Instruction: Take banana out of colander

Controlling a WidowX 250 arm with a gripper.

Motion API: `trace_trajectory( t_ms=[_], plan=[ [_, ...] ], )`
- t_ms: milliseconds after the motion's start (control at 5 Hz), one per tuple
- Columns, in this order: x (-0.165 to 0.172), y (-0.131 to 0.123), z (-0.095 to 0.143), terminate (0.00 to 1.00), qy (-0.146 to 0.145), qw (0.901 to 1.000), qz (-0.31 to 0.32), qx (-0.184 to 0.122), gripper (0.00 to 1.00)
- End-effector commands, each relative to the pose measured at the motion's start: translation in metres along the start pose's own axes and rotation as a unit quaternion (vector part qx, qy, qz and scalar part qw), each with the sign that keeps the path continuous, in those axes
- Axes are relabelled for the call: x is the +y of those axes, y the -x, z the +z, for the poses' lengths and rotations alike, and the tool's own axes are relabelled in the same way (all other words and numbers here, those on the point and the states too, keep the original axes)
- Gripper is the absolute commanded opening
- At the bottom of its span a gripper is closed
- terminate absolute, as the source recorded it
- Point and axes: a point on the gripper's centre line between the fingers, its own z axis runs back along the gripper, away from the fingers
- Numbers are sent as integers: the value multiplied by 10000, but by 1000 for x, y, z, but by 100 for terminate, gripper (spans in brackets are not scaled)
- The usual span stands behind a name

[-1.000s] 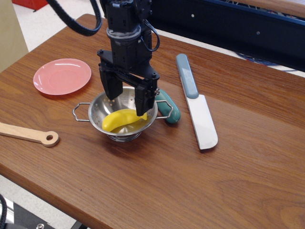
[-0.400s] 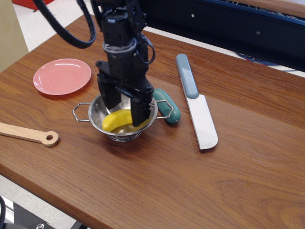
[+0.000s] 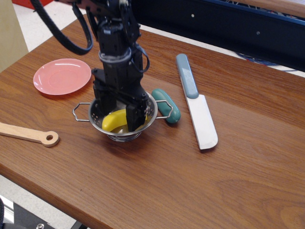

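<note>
The steel colander (image 3: 98, 114) stands on the wooden table (image 3: 228, 181) with its wire handles to left and right. The yellow banana (image 3: 114, 121) lies inside it. My black gripper (image 3: 119, 117) reaches down into the colander from above. Its two fingers are spread, one on the far left side of the banana and one on the near right side (image 3: 133, 117). The jaws are open around the banana's middle, and I cannot see them pressing on it. The right part of the banana is hidden behind the fingers.
A dark green pickle toy (image 3: 167, 105) lies against the colander's right handle. A knife (image 3: 196, 107) with a grey-blue handle lies to the right. A pink plate (image 3: 62, 76) sits at the left back. A wooden spoon handle (image 3: 29, 134) lies at the left front.
The gripper has come down and shifted slightly left, from above the colander's rim into the bowl, so the fingers now straddle the banana. Banana and colander have not moved.
</note>
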Motion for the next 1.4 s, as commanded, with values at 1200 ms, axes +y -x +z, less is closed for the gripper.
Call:
trace_trajectory(
  t_ms=[1200],
  plan=[
    [38, -4, 74, 0, -129, 9939, 704, -842, 0]
  ],
)
